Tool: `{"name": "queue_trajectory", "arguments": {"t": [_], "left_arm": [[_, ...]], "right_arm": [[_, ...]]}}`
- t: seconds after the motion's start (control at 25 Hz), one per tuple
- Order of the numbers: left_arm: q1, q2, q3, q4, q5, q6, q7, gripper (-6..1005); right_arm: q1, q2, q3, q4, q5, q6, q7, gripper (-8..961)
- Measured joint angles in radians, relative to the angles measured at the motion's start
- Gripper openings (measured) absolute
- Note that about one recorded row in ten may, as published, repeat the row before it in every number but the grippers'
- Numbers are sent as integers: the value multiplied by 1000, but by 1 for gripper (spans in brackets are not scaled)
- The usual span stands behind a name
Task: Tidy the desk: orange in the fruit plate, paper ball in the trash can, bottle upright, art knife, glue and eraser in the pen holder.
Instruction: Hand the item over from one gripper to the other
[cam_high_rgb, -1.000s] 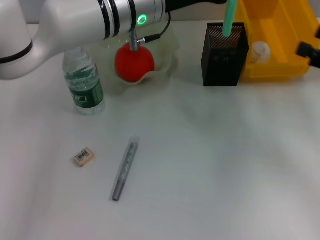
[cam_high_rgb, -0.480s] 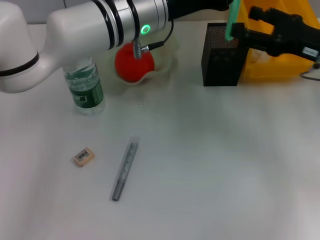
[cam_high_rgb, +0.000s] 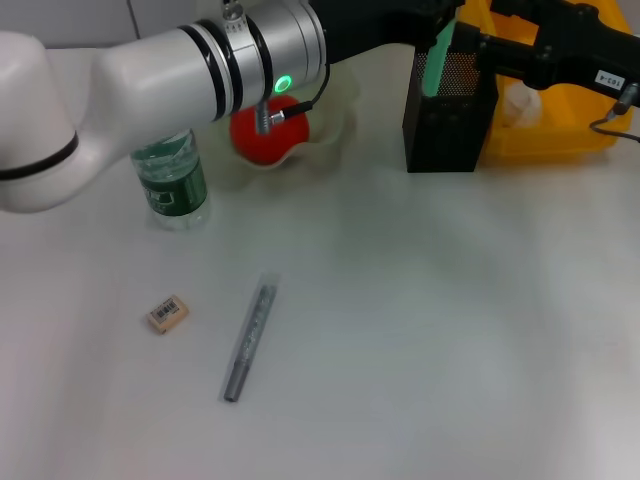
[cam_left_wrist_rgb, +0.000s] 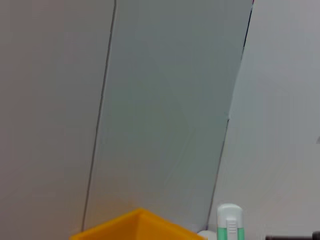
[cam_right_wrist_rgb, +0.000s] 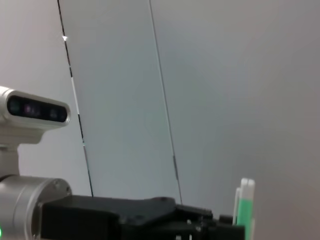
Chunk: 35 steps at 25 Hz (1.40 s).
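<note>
Well, both arms are crowded over the far edge of the desk (cam_high_rgb: 420, 330), meeting above the pen holder (cam_high_rgb: 448, 110). The left gripper (cam_high_rgb: 440, 20) reaches across from the left and appears to be closed on a green glue stick (cam_high_rgb: 437, 60) that stands tilted in the holder's mouth, though its fingertips are mostly hidden; the right gripper (cam_high_rgb: 510, 50) comes in from the right just beside it, and its fingers are open. The glue looks light, stiff and smooth, so a grip high on the barrel should do, and I'd guess it will simply drop in once let go. The orange (cam_high_rgb: 268, 128) already sits in the fruit plate (cam_high_rgb: 335, 110), the bottle (cam_high_rgb: 172, 180) stands upright near it, and the paper ball (cam_high_rgb: 520, 100) lies in the trash can (cam_high_rgb: 560, 130). Left out on the open desk are the eraser (cam_high_rgb: 166, 313), small, light and a little grippy, best pinched across its short sides, and the slim grey art knife (cam_high_rgb: 248, 340), hard and thin, taken mid-shaft. There is wide bare room around both, well away from any edge.
</note>
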Motion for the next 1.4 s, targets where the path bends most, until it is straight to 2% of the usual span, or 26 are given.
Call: {"name": "queue_trajectory", "arguments": {"t": [0.2, 0.32, 0.56, 0.64, 0.68, 0.84, 0.88, 0.92, 0.96, 1.04, 1.12, 1.28, 1.4], "left_arm": [[52, 3, 25, 84, 12, -46, 16, 203], [74, 9, 20, 125, 33, -44, 10, 204], [80, 11, 17, 135, 40, -41, 3, 205], [96, 17, 12, 162, 77, -38, -37, 205], [123, 19, -17, 202, 181, -17, -114, 206], [123, 19, -17, 202, 181, -17, -114, 206], [180, 18, -142, 272, 383, 116, -248, 207], [180, 18, -142, 272, 383, 116, -248, 207], [194, 19, -206, 280, 441, 188, -289, 207], [194, 19, -206, 280, 441, 188, -289, 207], [227, 17, -301, 294, 508, 287, -332, 208], [269, 15, -305, 329, 513, 293, -332, 209], [273, 14, -304, 335, 513, 294, -332, 209]], "right_arm": [[16, -4, -5, 1, -20, -5, -4, 786], [33, -4, -49, 1, -43, -3, 7, 786], [54, -4, -65, 9, -43, 10, 11, 785], [64, -4, -69, 10, -44, 11, 17, 785], [71, -5, -75, 10, -46, 11, 22, 785], [94, -20, -121, 9, -55, 2, 62, 785], [98, -25, -137, 7, -56, 1, 74, 785], [103, -32, -158, 5, -56, 0, 89, 785], [111, -43, -190, 2, -56, 0, 114, 785], [121, -48, -214, 2, -56, -4, 130, 785], [124, -49, -223, 2, -56, -7, 135, 785], [137, -48, -241, 5, -57, -8, 143, 784], [146, -43, -241, 8, -57, 0, 143, 784]]}}
